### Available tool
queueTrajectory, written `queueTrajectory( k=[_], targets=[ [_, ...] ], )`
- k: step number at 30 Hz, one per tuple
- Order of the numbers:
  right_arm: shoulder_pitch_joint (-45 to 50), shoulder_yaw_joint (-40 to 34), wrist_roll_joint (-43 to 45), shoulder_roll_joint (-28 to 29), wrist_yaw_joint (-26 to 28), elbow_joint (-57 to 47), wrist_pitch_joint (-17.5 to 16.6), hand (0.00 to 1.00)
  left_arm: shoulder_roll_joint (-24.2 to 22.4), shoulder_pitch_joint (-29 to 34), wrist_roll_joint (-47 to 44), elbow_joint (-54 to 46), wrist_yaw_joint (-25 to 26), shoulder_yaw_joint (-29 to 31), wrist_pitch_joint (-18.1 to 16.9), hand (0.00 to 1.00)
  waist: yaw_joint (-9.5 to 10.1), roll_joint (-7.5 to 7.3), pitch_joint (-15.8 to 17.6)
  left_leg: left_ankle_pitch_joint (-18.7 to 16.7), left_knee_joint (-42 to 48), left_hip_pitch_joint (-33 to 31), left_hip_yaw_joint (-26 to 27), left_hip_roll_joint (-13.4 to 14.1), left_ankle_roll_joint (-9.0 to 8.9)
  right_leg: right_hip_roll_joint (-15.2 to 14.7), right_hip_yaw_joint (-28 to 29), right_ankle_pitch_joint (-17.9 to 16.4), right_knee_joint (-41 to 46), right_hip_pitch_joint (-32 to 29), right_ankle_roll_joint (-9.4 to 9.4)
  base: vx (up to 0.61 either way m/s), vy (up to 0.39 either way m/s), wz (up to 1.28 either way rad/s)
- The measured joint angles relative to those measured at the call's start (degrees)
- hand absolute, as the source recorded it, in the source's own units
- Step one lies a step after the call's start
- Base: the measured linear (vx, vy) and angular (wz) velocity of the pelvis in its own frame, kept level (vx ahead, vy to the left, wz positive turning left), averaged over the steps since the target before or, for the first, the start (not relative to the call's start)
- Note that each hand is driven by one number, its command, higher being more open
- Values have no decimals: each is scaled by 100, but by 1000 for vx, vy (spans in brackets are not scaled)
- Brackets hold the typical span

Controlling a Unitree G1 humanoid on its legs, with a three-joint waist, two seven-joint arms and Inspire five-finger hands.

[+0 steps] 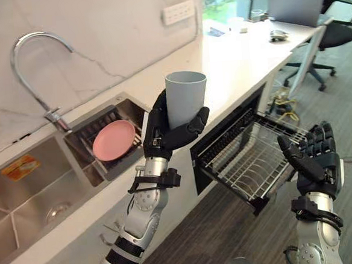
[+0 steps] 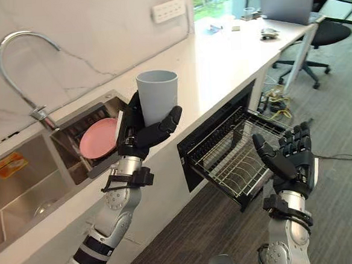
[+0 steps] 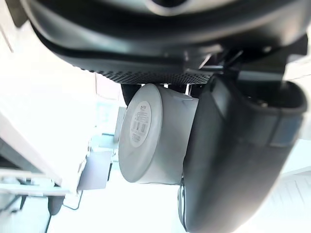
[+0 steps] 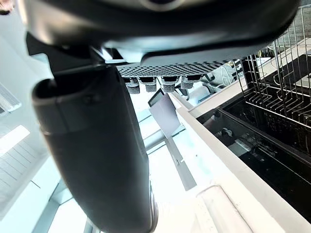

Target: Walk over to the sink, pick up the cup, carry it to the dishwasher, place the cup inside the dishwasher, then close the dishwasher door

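We see our left hand (image 1: pixel 164 133) curled round the grey cup (image 1: pixel 185 96), held upright over the counter (image 1: pixel 231 61) edge. At four o'clock from it the dishwasher rack (image 1: pixel 241 160) stands pulled out, with our right hand (image 1: pixel 315 158), fingers straight and empty, just beside it. A pink plate (image 1: pixel 114 140) lies at nine o'clock of the cup.

Pink plate (image 1: pixel 114 140), chrome faucet (image 1: pixel 54 116), wall socket (image 1: pixel 178 11), laptop (image 1: pixel 294 6) on white counter (image 1: pixel 237 55), black office chair (image 1: pixel 337 35)

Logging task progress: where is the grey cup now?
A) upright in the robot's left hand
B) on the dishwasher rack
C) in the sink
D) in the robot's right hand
A: the left hand curls its fingers and thumb round the upright cup, while the right hand is open and empty beside the pulled-out rack.
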Motion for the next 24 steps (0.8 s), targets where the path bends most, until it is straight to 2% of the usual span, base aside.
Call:
queueTrajectory(
  k=[1, 2, 3, 4, 6, 10, 14, 17, 18, 21, 24],
  targets=[
    [-60, 193, 0, 50, 65, 35, 0, 100, -19, 20, 101, -31, 128, 96, 54, 0, 20, -42, 46, -1, -67, 108, 294, 42, -2, -210, -539, -32, -43, -13, -81, -60, 89, -110],
    [-108, 376, -1, 60, 108, 93, 1, 100, 2, 39, 119, -60, 192, 184, 64, 0, 31, -116, 92, -14, -78, 176, 480, 71, -23, -287, -738, 73, -124, 5, -71, -50, 78, -119],
    [-137, 593, -2, 61, 177, 155, 1, 100, 71, 44, 122, -61, 206, 338, 71, 0, 63, -200, 114, -15, -78, 198, 659, 102, -68, -322, -898, 362, -321, 18, -81, -18, 21, -96],
    [-212, 724, -16, 60, 210, 233, 0, 100, 125, 61, 121, -61, 208, 540, 70, 0, 106, -274, 135, 24, -66, 208, 818, 121, -150, -326, -942, 760, -515, 20, -21, 3, -16, -73],
    [-508, 783, -16, 2, 235, 573, 0, 100, 156, 103, 69, -45, 197, 933, 64, 0, 117, -282, 201, 41, -26, 211, 913, 232, -221, -193, -826, 913, -573, -9, -26, 28, -53, -50],
    [-812, 764, 30, -257, 166, 1103, 13, 100, 219, 113, -337, 5, 173, 1448, -53, 0, 182, -301, 342, 35, -29, 452, 1094, 475, -373, 21, -691, 920, -215, -60, -27, 5, -69, -31],
    [-841, 632, 62, -365, 170, 1034, 54, 100, 126, 218, -381, 4, 33, 1411, -50, 0, 202, -361, 392, 22, -39, 582, 1082, 490, -344, -47, -692, 898, 354, -184, -3, -60, 4, 3],
    [-779, 629, 184, -373, 190, 893, 125, 100, 13, 301, -334, -7, -60, 1236, 21, 0, 176, -557, 489, -243, 519, 321, 656, 500, -326, -243, -872, 401, 477, 39, 15, -49, -49, 59],
    [-783, 650, 278, -403, 226, 887, 134, 100, -21, 406, -280, -10, -59, 1182, 39, 0, 186, -520, 510, -397, 837, 158, 491, 600, -375, -204, -1055, 268, 211, 238, -43, -35, -117, 65],
    [-785, 670, 314, -441, 275, 864, 224, 100, -105, 744, -263, -16, -64, 1172, 62, 0, 235, -221, 564, -504, 1163, -62, 194, 862, -479, -44, -1310, 186, 179, 336, -150, -16, -81, 41],
    [-785, 628, 313, -490, 280, 618, 424, 100, -79, 903, -261, -14, -10, 1151, 47, 0, 241, -165, 556, -466, 1158, -122, 129, 826, -507, -165, -1346, -184, 722, 107, -191, 60, -88, 17]
  ],
)
